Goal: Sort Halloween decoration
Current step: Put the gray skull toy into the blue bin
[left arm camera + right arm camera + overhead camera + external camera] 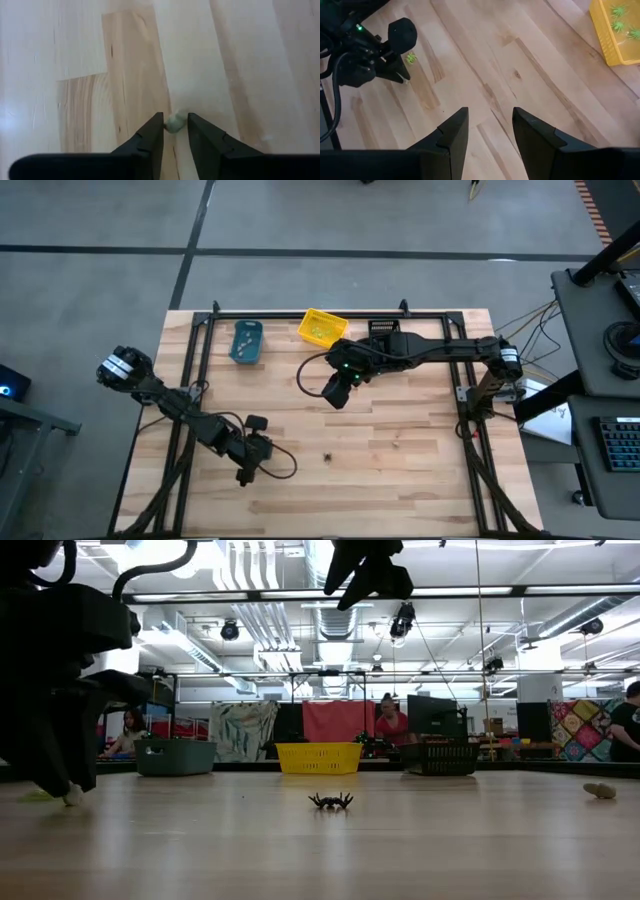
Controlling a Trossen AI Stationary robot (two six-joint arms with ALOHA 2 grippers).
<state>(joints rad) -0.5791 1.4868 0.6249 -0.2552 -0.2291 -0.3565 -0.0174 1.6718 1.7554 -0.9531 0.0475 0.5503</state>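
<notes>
Green spidery trinkets (620, 17) already lie in the yellow plastic bin (322, 328). Nearer than that bin, a black spider trinket (331, 801) waits untouched. The left gripper (174, 131) straddles a pale trinket (175, 122), grip uncertain; the right gripper (490, 127) hangs open.

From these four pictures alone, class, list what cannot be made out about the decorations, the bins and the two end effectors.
- Pale trinket, left wrist view: sits between the left end effector fingers; contact and its shape unclear.
- Teal bin, high view: contents too small to name.
- Black bin, low view: its wall hides the inside.
- Black spider, high view: a mere speck.
- Right end effector: open, holding nothing, above the table.
</notes>
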